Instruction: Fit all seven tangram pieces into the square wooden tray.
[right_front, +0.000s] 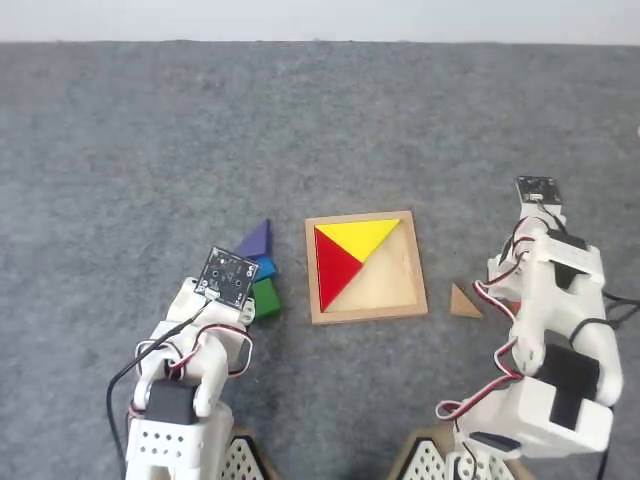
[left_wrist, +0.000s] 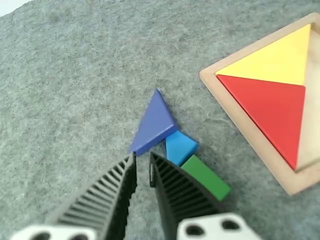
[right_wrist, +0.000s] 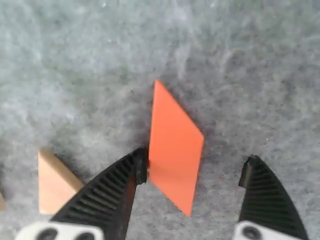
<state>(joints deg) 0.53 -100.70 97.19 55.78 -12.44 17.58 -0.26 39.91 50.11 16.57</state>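
Note:
The square wooden tray (right_front: 362, 216) holds a yellow triangle (right_front: 358, 238) and a red triangle (right_front: 333, 266); the rest of its floor is bare. To its left lie a purple triangle (right_front: 255, 240), a blue piece (right_front: 265, 268) and a green piece (right_front: 266, 298), touching in a row. My left gripper (left_wrist: 142, 160) is slightly open with nothing in it, its tips just short of the purple triangle (left_wrist: 155, 122). My right gripper (right_wrist: 196, 167) is open astride an orange parallelogram (right_wrist: 175, 150), with one fingertip (right_wrist: 141, 164) against its edge. A tan triangle (right_wrist: 52, 182) lies beside it.
Grey felt covers the table. The tan triangle (right_front: 463, 301) sits between the tray and the right arm (right_front: 545, 270). The left arm's wrist (right_front: 228, 277) hangs over the green piece. The tray's rim (left_wrist: 249, 125) lies close to the blue piece (left_wrist: 179, 146) and green piece (left_wrist: 206, 178).

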